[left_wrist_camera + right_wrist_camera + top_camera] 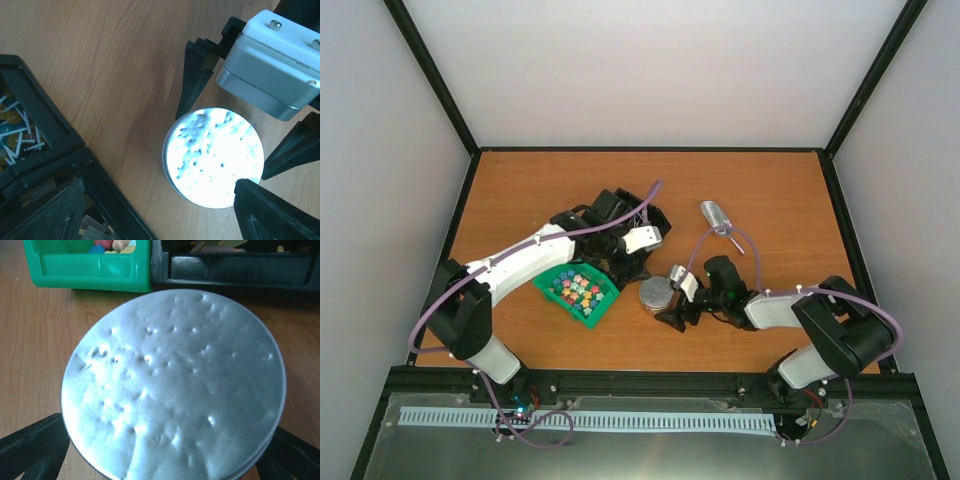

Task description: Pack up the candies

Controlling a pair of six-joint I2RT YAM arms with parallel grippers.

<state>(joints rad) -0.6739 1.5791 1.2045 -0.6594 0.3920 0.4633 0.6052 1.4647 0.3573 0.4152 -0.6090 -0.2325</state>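
Observation:
A round metal tin with a dimpled lid stands on the table right of the green bin. My right gripper straddles it with a finger against each side; the lid fills the right wrist view, with fingertips at the bottom corners. My left gripper hovers above the tin, open and empty, with its fingers wide apart. The candies, small and multicoloured, lie in the green bin, which also shows in the right wrist view. The metal scoop lies behind the right arm.
A black tray sits behind the bin, under the left arm. In the left wrist view the tray holds thin white sticks and yellowish pieces. Black frame rails border the table.

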